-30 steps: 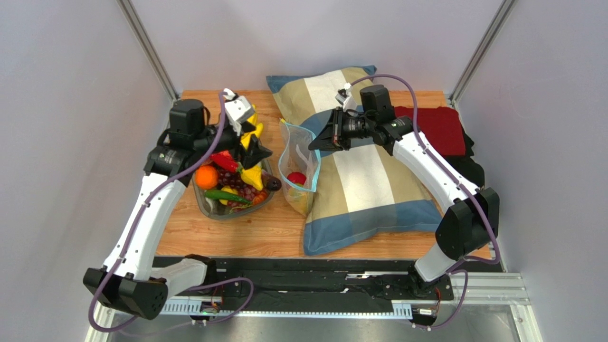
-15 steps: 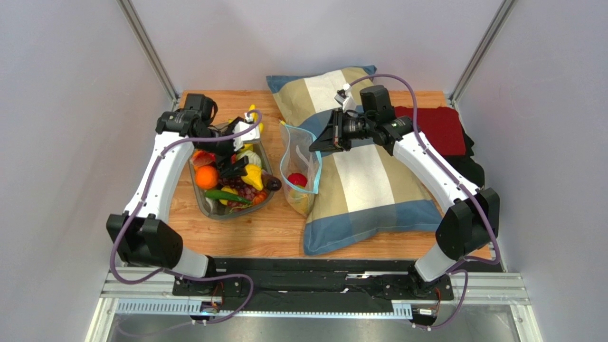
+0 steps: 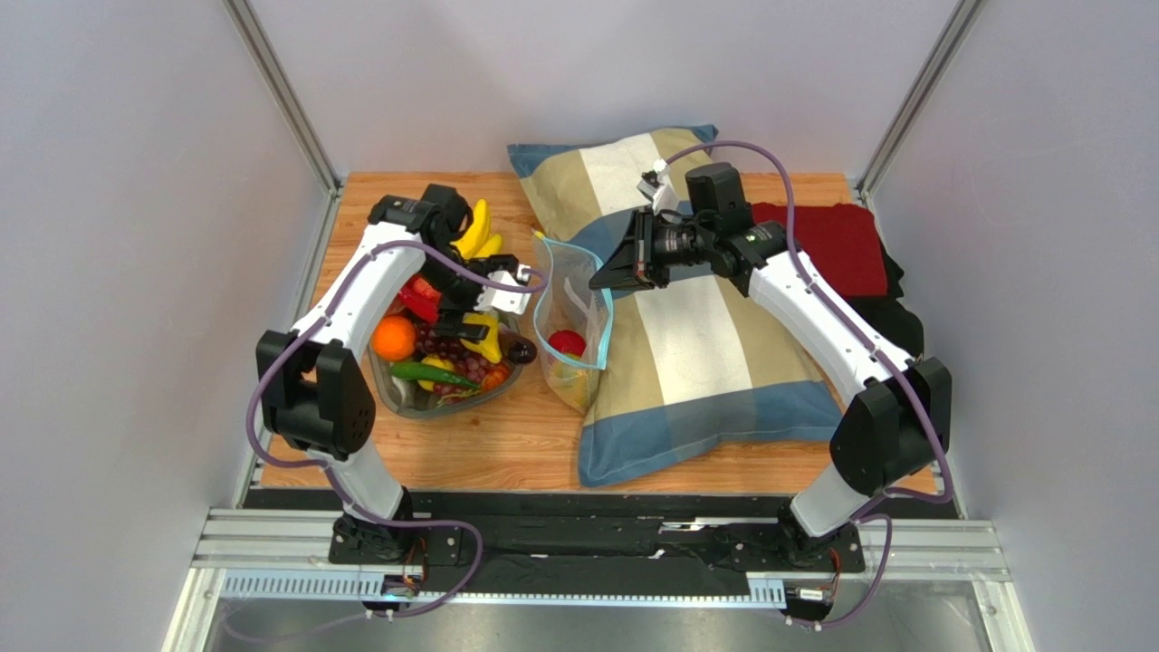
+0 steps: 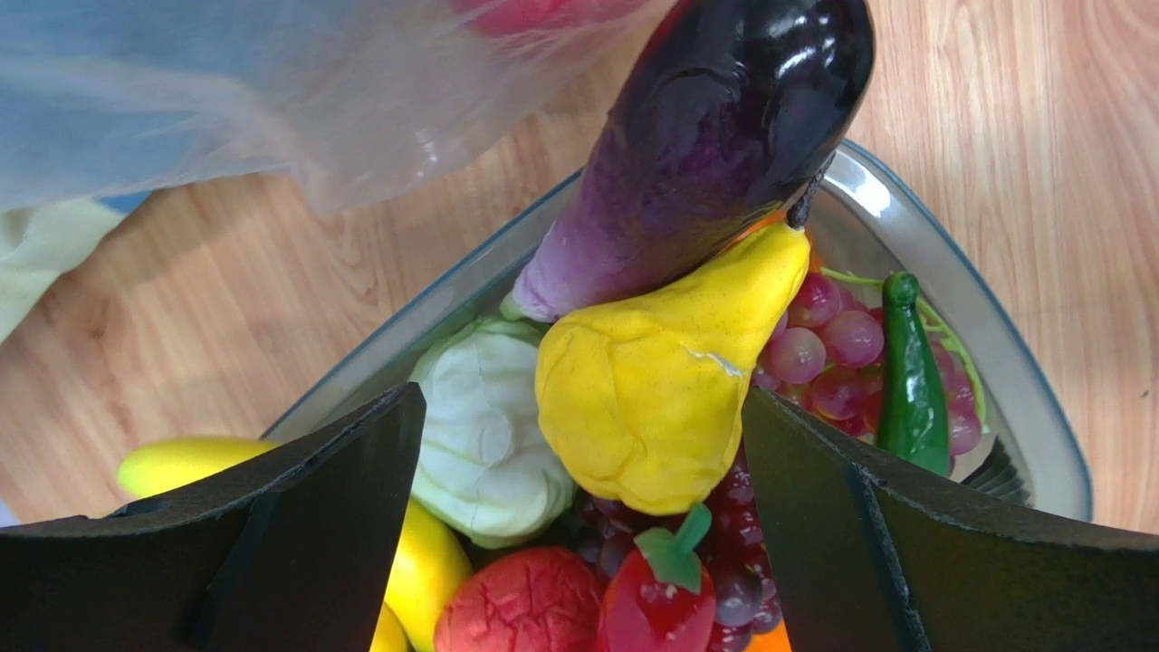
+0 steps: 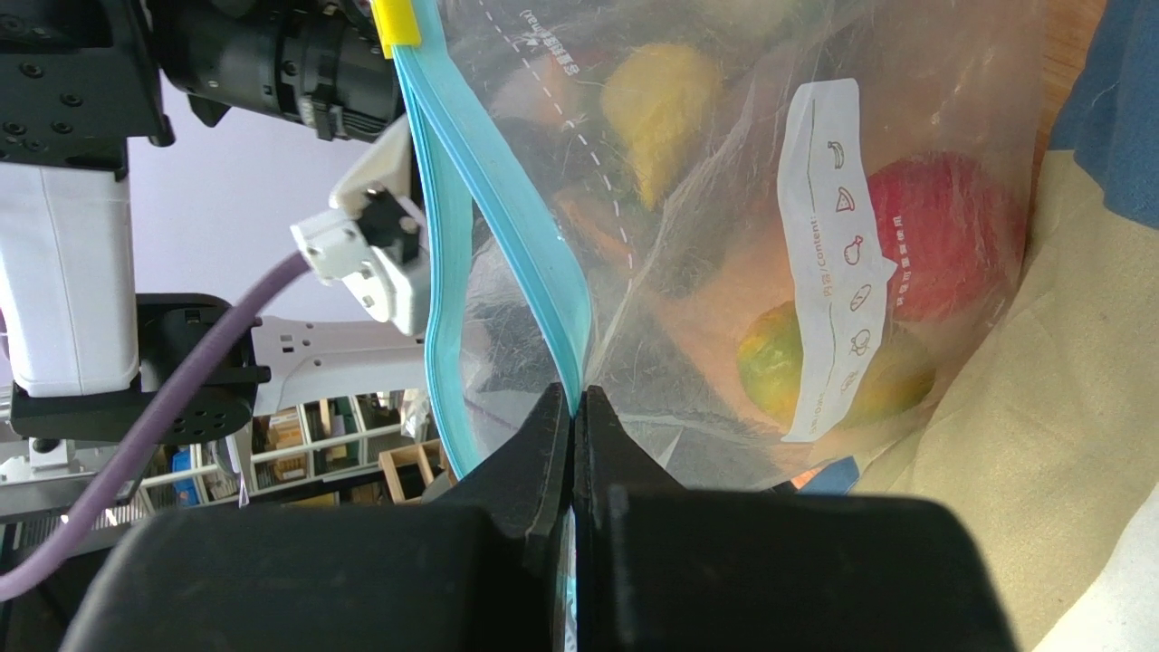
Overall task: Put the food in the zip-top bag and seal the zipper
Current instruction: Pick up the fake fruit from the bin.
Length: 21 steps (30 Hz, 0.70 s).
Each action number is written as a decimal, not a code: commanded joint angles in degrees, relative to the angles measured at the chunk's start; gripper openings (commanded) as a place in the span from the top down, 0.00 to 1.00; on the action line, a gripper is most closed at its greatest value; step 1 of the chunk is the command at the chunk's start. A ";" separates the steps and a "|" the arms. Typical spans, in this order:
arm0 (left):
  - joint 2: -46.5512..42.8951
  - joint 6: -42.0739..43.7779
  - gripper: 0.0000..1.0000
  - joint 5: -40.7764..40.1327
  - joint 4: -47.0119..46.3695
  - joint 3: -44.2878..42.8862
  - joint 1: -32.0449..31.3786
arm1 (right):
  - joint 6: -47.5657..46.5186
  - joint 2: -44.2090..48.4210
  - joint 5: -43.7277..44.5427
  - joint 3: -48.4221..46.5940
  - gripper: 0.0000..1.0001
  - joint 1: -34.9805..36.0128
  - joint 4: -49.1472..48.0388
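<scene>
Gripping the zipper (image 5: 446, 272) of the zip-top bag (image 3: 565, 319) at frame centre, the right end effector (image 5: 574, 408) is found pinched closed. The left end effector (image 4: 578, 462) is spread wide, nothing held, above the food (image 4: 653, 381) in the dish (image 4: 401, 340).

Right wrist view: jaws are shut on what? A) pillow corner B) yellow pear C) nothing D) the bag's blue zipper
D: the right gripper has its jaws closed on the blue zipper at the mouth of the zip-top bag.
</scene>
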State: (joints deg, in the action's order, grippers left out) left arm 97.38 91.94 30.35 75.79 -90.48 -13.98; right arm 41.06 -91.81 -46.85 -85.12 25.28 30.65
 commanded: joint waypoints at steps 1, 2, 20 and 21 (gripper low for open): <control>1.67 5.70 0.05 -2.39 3.93 0.03 -1.05 | -0.54 -0.39 -0.87 -1.98 1.00 -0.40 0.11; 1.84 5.71 0.04 -2.83 3.84 0.47 -1.31 | -0.54 -0.65 -0.87 -2.06 1.00 -0.58 0.02; -7.72 5.35 0.38 -0.12 9.80 2.59 -1.75 | 0.43 -1.71 -0.87 -2.24 1.00 -1.11 -0.33; -10.00 5.35 0.43 0.84 10.43 2.41 -1.75 | 0.51 -1.79 -0.87 -2.24 1.00 -1.19 -0.51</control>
State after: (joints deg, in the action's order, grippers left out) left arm 95.90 94.96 26.35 75.99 -87.26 -15.40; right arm 41.10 -92.95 -46.83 -85.12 24.45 30.72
